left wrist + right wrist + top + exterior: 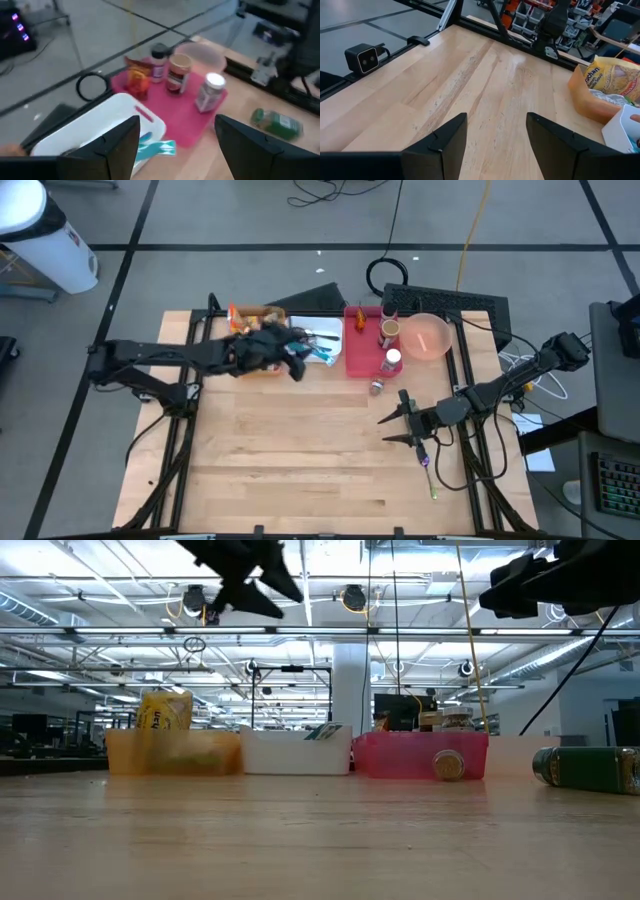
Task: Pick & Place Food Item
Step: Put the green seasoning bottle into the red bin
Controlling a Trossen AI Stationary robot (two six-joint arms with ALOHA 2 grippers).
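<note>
High view — left gripper (296, 370) hovers over the white bin (318, 330), jaws spread, empty; right gripper (392, 427) waits above bare desk (300, 460), jaws parted.
Low view — 3 bins in a row; green bottle (588, 768) lies loose on the desk.
Left wrist view — teal utensils (156, 149) in the white bin: leave them there, draw back empty.

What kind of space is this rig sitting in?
Likely a large open lab or industrial workshop, not a kitchen. The low view shows a high ceiling with exposed trusses and strip lights and workstations with monitors behind the wooden table. Storage bins on shelving show in the right wrist view.
</note>
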